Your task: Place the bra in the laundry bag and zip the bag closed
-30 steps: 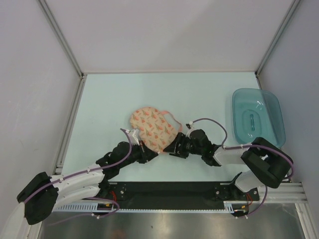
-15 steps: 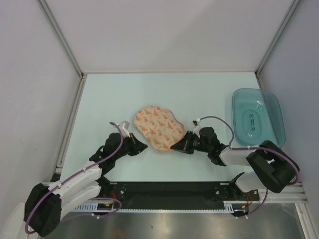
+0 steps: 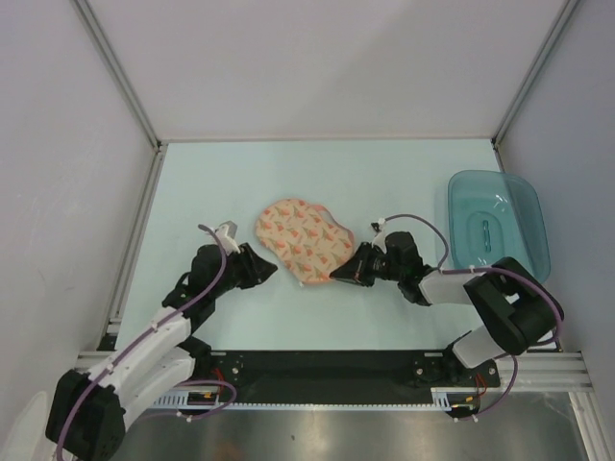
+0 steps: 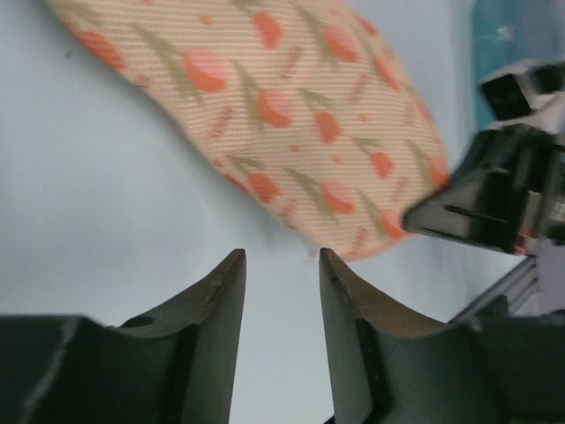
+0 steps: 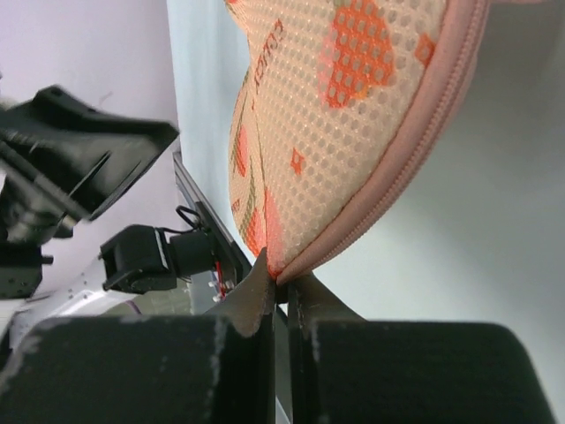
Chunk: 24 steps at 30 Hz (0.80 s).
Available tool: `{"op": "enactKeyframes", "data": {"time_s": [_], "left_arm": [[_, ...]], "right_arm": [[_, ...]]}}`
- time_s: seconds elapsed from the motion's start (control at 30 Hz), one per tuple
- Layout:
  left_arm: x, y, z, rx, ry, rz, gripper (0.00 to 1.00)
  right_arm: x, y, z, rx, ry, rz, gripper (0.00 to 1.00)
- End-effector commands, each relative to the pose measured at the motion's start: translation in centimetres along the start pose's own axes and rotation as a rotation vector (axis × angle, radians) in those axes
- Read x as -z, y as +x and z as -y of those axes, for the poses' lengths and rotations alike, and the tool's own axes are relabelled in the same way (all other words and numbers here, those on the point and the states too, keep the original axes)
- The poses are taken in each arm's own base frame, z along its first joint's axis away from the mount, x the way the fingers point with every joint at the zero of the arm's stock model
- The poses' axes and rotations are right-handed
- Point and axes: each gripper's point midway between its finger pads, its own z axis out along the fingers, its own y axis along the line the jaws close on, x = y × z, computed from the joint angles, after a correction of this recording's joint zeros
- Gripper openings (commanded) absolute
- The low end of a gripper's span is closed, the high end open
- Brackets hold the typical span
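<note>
The right fingers (image 3: pixel 338 277) were clamped on the near-right zip edge of the laundry bag (image 3: pixel 303 240). The left fingers (image 3: pixel 271 269), narrowly parted and empty, sat just left of it.

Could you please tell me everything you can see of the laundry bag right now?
The laundry bag is a peach-pink, double-lobed pouch of fine mesh fabric with a small orange-red flower print and a pink zip edge. It lies folded shut near the middle of the pale table. The right gripper is shut on its near zip edge. The left gripper stands open just off its left side, not touching. The visible stretch of zip looks closed; its contents cannot be seen.
</note>
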Motion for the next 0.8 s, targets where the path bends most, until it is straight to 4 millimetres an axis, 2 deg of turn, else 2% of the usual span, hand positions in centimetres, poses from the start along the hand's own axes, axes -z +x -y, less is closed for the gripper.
{"op": "enactKeyframes", "data": {"time_s": [0.0,0.03,0.07,0.1,0.13,0.17,0.2,0.23,0.3,0.33,0.37,0.4,0.43,0.47,0.5,0.53,0.57,0.63,0.67,0.7,0.73,0.77], "left_arm": [[2.6,-2.0,4.1,-0.026,0.179,0.08,0.48],[3.0,-1.9,4.3,-0.023,0.186,0.079,0.5],[3.4,-2.1,4.7,-0.017,0.202,0.088,0.53],[3.9,-2.3,5.2,-0.02,0.224,0.104,0.54],[4.2,-2.1,5.4,-0.017,0.237,0.096,0.55],[4.4,-2.1,5.5,-0.017,0.241,0.094,0.55],[4.7,-2.1,5.6,-0.019,0.243,0.096,0.55],[4.9,-1.9,5.5,-0.017,0.238,0.083,0.56],[5.3,-1.8,5.7,-0.02,0.248,0.083,0.57],[5.7,-1.6,5.7,-0.021,0.252,0.084,0.58],[5.8,-1.5,5.7,-0.019,0.257,0.083,0.59],[6.0,-1.4,5.7,-0.019,0.261,0.085,0.6],[6.2,-1.1,5.6,-0.019,0.265,0.083,0.6],[6.2,-0.9,5.6,-0.015,0.268,0.076,0.62],[6.2,-0.7,5.6,-0.015,0.274,0.072,0.62],[6.1,-0.4,5.4,-0.013,0.274,0.064,0.63],[6.1,-0.1,5.6,-0.011,0.289,0.053,0.64],[5.9,0.1,5.7,-0.012,0.313,0.053,0.64],[5.8,0.3,5.8,-0.004,0.324,0.045,0.66],[5.9,0.5,6.2,-0.005,0.349,0.036,0.67],[5.9,0.3,6.7,-0.014,0.384,0.047,0.68],[5.8,0.4,6.9,0.001,0.399,0.038,0.73]], "right_arm": [[-1.9,-4.1,-3.6,-0.004,-0.104,0.153,0.0],[-2.5,-4.6,-3.2,-0.02,-0.093,0.19,0.0],[-3.0,-6.2,-3.3,-0.022,-0.078,0.278,0.0],[-3.7,-7.0,-3.5,0.004,-0.078,0.307,0.0],[-4.8,-8.1,-5.6,0.034,-0.11,0.331,0.0],[-6.2,-8.8,-4.7,0.032,-0.086,0.347,0.0],[-6.9,-9.3,-5.1,0.04,-0.102,0.356,0.0],[-7.7,-10.9,-7.1,0.059,-0.147,0.383,0.0],[-9.9,-11.9,-5.6,0.066,-0.083,0.368,0.0],[-10.7,-13.2,-7.1,0.087,-0.106,0.375,0.01],[-11.7,-13.2,-6.3,0.092,-0.089,0.343,0.1],[-12.2,-13.5,-6.3,0.098,-0.085,0.326,0.34],[-12.6,-13.5,-6.2,0.128,-0.072,0.307,0.47],[-13.2,-13.5,-7.6,0.152,-0.083,0.248,0.59],[-13.9,-12.9,-7.1,0.169,-0.069,0.195,0.69],[-14.1,-12.7,-7.3,0.215,-0.06,0.164,0.74],[-14.2,-11.7,-7.1,0.231,-0.042,0.106,0.79],[-13.4,-11.1,-7.3,0.274,-0.025,0.072,0.92],[-12.9,-10.7,-5.9,0.309,0.042,0.059,0.99],[-12.2,-10.0,-4.8,0.322,0.087,0.049,1.0],[-10.9,-10.0,-5.7,0.364,0.099,0.063,1.0],[-10.0,-9.8,-3.9,0.387,0.19,0.067,1.0]]}}
